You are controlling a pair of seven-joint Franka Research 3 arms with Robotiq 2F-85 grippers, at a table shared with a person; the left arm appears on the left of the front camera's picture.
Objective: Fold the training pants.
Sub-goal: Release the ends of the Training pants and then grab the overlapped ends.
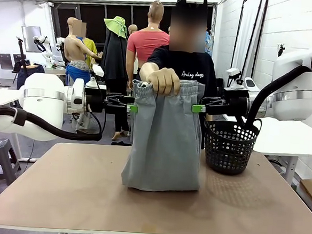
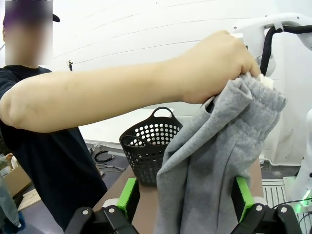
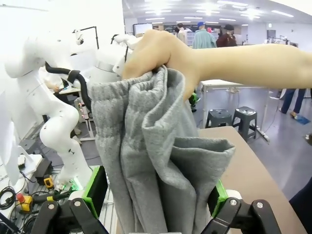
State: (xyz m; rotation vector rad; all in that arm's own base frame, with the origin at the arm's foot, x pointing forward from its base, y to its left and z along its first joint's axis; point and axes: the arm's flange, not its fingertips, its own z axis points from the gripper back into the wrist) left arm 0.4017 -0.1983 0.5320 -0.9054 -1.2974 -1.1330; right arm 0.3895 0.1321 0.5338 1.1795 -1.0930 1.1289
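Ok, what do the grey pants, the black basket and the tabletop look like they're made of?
The training pants: soft matte knit, probably cotton jersey, since it drapes in loose folds and gathers at the waistband. The basket: likely moulded plastic, slightly shiny, with a stiff perforated wall. The table: smooth matte brown top, perhaps laminate; hard to tell.

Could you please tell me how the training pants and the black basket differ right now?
The training pants are light grey, soft cloth, hung from the person's hand; the basket is black and perforated, standing on its own. The pants hang inside the open left gripper and right gripper; the basket stands apart, on the robot's right. Both touch the table.
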